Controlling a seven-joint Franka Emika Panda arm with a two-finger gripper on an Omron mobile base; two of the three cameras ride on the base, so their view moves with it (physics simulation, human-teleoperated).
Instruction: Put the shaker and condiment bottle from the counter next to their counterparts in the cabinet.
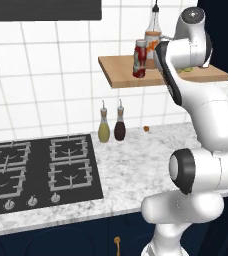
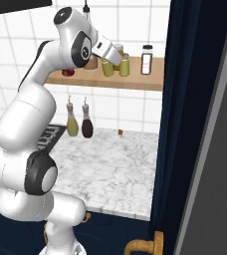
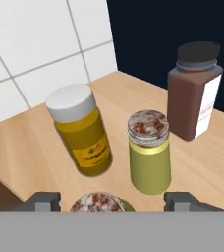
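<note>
Just between the pincer's (image 3: 112,202) spread, empty-looking tips sits a shaker (image 3: 98,203), its twin (image 3: 149,152) upright beyond on the cabinet (image 3: 30,147).

Both base views look forward and down from behind the arm, left and right, sharing the speckled white marble tabletop (image 1: 136,165) and light-brown wooden shelf (image 2: 153,79). The hand view looks steeply down, close over that shelf's jars.
</note>
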